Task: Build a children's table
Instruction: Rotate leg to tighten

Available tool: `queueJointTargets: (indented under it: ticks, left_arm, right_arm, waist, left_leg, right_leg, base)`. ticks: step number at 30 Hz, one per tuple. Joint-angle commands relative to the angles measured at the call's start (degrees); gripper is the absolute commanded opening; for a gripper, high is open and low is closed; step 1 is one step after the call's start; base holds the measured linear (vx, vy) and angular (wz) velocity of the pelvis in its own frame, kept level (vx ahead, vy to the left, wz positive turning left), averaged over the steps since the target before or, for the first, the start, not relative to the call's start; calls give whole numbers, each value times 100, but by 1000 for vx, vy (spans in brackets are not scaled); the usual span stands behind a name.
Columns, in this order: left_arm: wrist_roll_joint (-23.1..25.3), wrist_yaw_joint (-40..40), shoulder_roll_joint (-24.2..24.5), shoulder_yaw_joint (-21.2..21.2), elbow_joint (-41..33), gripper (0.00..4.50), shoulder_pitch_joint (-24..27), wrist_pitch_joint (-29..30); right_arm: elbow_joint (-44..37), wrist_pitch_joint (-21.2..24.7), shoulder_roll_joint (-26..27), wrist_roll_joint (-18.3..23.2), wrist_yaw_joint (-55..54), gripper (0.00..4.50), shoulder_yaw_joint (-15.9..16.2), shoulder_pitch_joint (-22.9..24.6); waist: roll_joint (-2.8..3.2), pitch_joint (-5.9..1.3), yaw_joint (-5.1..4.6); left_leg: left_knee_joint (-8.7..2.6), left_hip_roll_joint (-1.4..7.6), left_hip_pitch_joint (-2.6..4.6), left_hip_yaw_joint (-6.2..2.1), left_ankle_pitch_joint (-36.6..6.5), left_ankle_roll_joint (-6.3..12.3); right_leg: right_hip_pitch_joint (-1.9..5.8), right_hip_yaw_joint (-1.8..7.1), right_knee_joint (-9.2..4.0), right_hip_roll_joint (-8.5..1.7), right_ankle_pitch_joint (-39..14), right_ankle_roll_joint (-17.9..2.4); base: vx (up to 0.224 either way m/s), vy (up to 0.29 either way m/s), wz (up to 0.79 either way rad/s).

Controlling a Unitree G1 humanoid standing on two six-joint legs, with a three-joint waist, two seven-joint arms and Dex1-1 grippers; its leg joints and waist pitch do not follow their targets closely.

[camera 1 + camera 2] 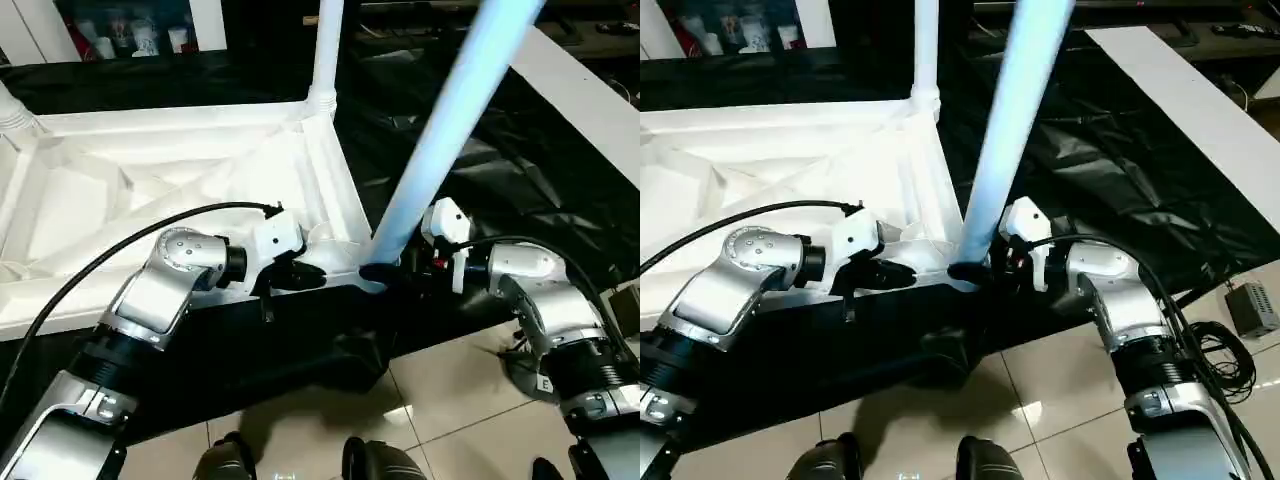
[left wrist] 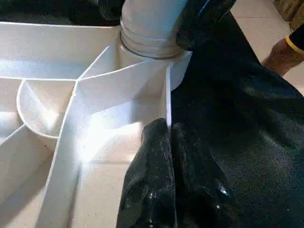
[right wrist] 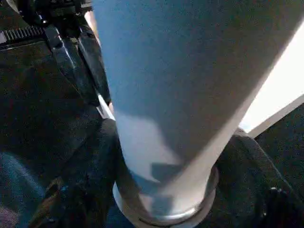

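Observation:
The children's table lies upside down, its white ribbed tabletop (image 1: 120, 190) resting on black sheeting. One white leg (image 1: 327, 50) stands upright in the far right corner socket. A second leg (image 1: 450, 120) leans away to the right, its flared end (image 3: 166, 209) sitting at the near right corner socket. My right gripper (image 1: 385, 272) is around that end, with a black finger (image 3: 90, 175) pressed against each side. My left gripper (image 1: 312, 272) is shut on the near rim wall (image 2: 168, 95) just left of that corner, one finger on either side of the wall.
Black sheeting (image 1: 480, 190) covers the surface to the right of the tabletop, with a white board (image 1: 590, 100) along its far right. Tiled floor (image 1: 450, 390) lies below the near edge, with an adapter and cables (image 1: 1247, 308). Part of a person (image 2: 285, 52) is beyond the sheeting.

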Motion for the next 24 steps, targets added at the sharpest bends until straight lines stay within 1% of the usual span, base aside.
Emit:
queueJointTargets:
  ticks: [1,3,4,5,6,7,8,9,10,11,12,13,14,15,16,18,20,23,24]
  left_arm:
    - [-13,86,-149,-157,179,0,137,98]
    - [70,395,-303,-92,355,0,75,128]
    - [124,579,-396,-65,453,0,38,153]
    - [161,704,-462,-51,519,0,13,172]
    - [197,818,-524,-44,578,0,-10,193]
    - [243,1084,-670,4,703,0,-68,265]
    - [271,1269,-770,39,791,0,-109,316]
    - [307,1508,-893,87,896,0,-170,386]
    - [316,1570,-925,99,924,0,-186,404]
    - [344,1820,-1063,154,1039,0,-260,492]
    - [390,2166,-1232,232,1201,0,-361,555]
    - [427,2443,-1369,292,1343,0,-450,601]
    - [467,2688,-1487,342,1475,0,-531,658]
    - [496,2959,-1609,414,1639,0,-626,677]
    - [498,3123,-1677,472,1741,0,-684,653]
    - [532,3452,-1825,589,1916,0,-783,588]
    - [533,3552,-1878,630,1976,0,-824,542]
    - [585,3545,-1922,586,2057,0,-881,508]
    - [585,3545,-1922,586,2057,0,-881,508]
  right_arm:
    - [119,42,74,-162,-230,258,68,189]
    - [279,69,264,-141,-659,256,-87,170]
    - [377,91,386,-136,-934,256,-173,149]
    - [449,106,476,-135,-1138,256,-234,134]
    - [518,122,568,-135,-1341,256,-291,118]
    - [617,131,731,-131,-1652,256,-368,101]
    - [683,136,842,-130,-1852,256,-422,88]
    - [756,152,972,-140,-2108,255,-473,68]
    - [775,156,1006,-143,-2175,254,-487,62]
    - [870,172,1164,-149,-2498,254,-560,28]
    - [1015,176,1352,-168,-2942,254,-650,-39]
    - [1157,173,1515,-179,-3361,253,-742,-108]
    - [1301,159,1654,-210,-3777,253,-821,-188]
    - [1473,158,1793,-244,-4250,253,-919,-291]
    - [1573,174,1863,-254,-4523,253,-986,-356]
    - [1824,142,2005,-254,-5060,253,-1153,-528]
    - [1941,93,2059,-246,-5271,253,-1222,-618]
    - [2165,-155,2206,-262,-5485,253,-1296,-853]
    - [2165,-155,2206,-262,-5485,253,-1296,-853]
  waist:
    - [-15,-447,-6]
    - [-19,-433,-18]
    - [-25,-421,-22]
    - [-23,-422,-24]
    - [-16,-396,-33]
    - [-17,-401,-34]
    - [-19,-392,-43]
    - [-16,-385,-38]
    - [-7,-375,-47]
    - [-1,-371,-40]
    - [14,-368,-59]
    - [11,-341,-63]
    - [9,-354,-73]
    - [6,-364,-76]
    - [7,-380,-87]
    - [11,-386,-89]
    - [13,-400,-90]
    - [1,-410,-75]
    - [4,-414,-75]
  left_leg:
    - [-232,114,176,-27,-358,704]
    - [-240,110,170,-24,-460,655]
    - [-253,107,172,-33,-639,557]
    - [-258,111,177,-36,-703,495]
    - [-277,114,184,-41,-905,387]
    - [-294,118,191,-55,-1073,264]
    - [-314,119,185,-71,-1191,172]
    - [-324,119,192,-75,-1257,137]
    - [-347,123,203,-84,-1394,67]
    - [-355,124,210,-90,-1483,38]
    - [-370,126,223,-93,-1624,-12]
    - [-386,120,250,-101,-1817,-103]
    - [-390,107,252,-119,-1949,-168]
    - [-395,109,258,-122,-1962,-193]
    - [-388,95,257,-118,-1922,-196]
    - [-384,84,242,-112,-1864,-153]
    - [-371,81,244,-96,-1819,-92]
    - [-358,75,207,-80,-1581,48]
    - [-353,76,209,-77,-1553,72]
  right_leg:
    - [344,181,-270,-236,279,-1629]
    - [329,181,-295,-236,93,-1610]
    - [324,179,-334,-247,-235,-1559]
    - [322,182,-347,-254,-391,-1524]
    - [292,184,-397,-264,-789,-1449]
    - [290,179,-423,-267,-1144,-1340]
    - [278,174,-451,-273,-1418,-1235]
    - [267,172,-468,-274,-1529,-1190]
    - [247,168,-489,-272,-1702,-1126]
    - [242,164,-504,-276,-1799,-1092]
    - [214,170,-519,-281,-1930,-1051]
    - [188,166,-555,-281,-2180,-993]
    - [193,167,-565,-294,-2348,-931]
    - [197,166,-570,-292,-2350,-901]
    - [192,169,-567,-281,-2224,-873]
    - [198,167,-559,-270,-1995,-858]
    - [196,172,-550,-268,-1824,-856]
    - [229,170,-517,-262,-1424,-904]
    - [227,171,-513,-262,-1384,-919]
  base:
    - [0,0,0]
    - [0,0,0]
    - [0,0,0]
    - [0,0,0]
    - [0,0,0]
    - [0,0,0]
    - [0,0,0]
    - [0,0,0]
    - [0,0,0]
    - [0,0,0]
    - [0,0,0]
    - [0,0,0]
    - [0,0,0]
    - [0,0,0]
    - [0,0,0]
    - [0,0,0]
    - [0,0,0]
    - [0,0,0]
    - [0,0,0]
